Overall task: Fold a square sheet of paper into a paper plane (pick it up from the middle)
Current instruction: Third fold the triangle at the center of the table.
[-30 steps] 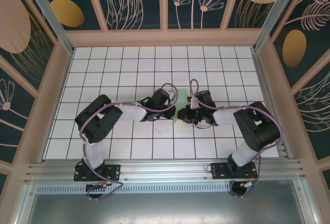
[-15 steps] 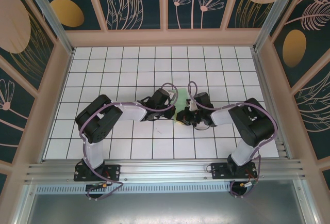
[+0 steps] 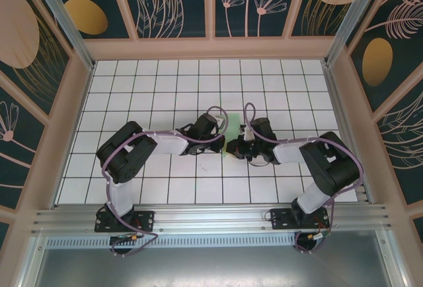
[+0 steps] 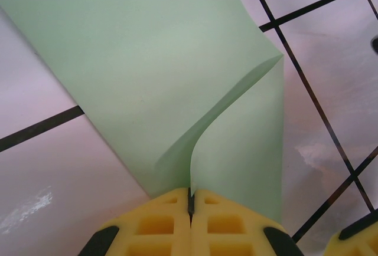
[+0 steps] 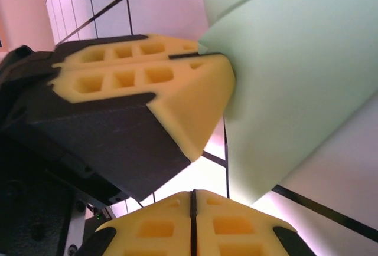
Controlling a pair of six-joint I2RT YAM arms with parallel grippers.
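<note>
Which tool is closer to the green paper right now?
Left. The left tool pinches an edge of the green paper; the right tool is shut beside its corner.

The sheet of paper (image 4: 147,61) lies on the table (image 3: 165,88) near its centre, between the two arms. The left gripper (image 4: 191,193) stands at the sheet's left side, with a raised layer of the sheet between its fingers. The right gripper (image 5: 192,196) stands at the sheet's near edge, just beside the left gripper.
</note>
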